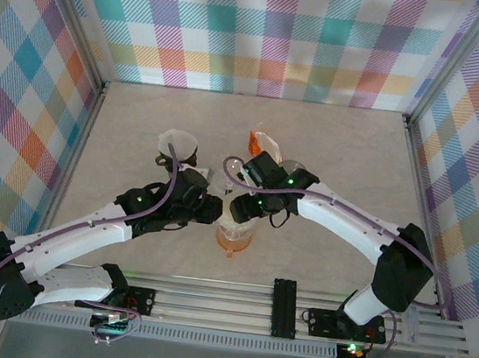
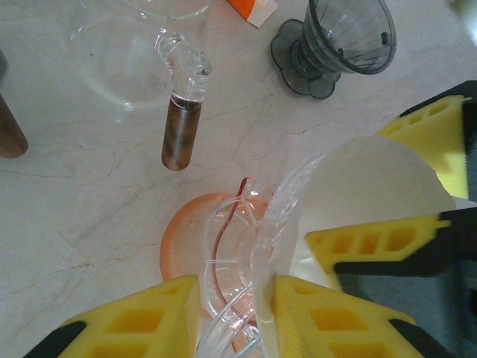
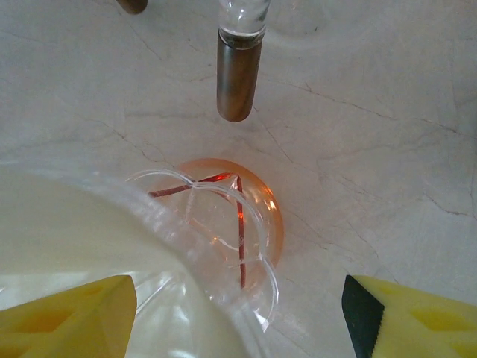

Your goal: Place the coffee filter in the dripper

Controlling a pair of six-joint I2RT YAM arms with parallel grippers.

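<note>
A clear plastic dripper [image 2: 223, 239] on an orange base stands at the table's middle [image 1: 233, 238]. My left gripper [image 2: 235, 313] is part open at its rim, with both yellow fingers apart. The white paper filter [image 2: 373, 186] lies inside the cone, leaning on its right wall. My right gripper [image 3: 238, 321] hangs over the dripper [image 3: 223, 224] with its fingers wide apart, and the filter [image 3: 67, 224] is beside its left finger. In the top view the left gripper [image 1: 213, 209] and the right gripper [image 1: 240, 206] meet above the dripper.
A glass carafe [image 2: 127, 52] with a wooden handle [image 2: 181, 134] stands behind the dripper, at the back left [image 1: 177, 146]. A dark grey dripper [image 2: 335, 45] and an orange packet [image 1: 260, 142] sit further back. Checked walls enclose the table.
</note>
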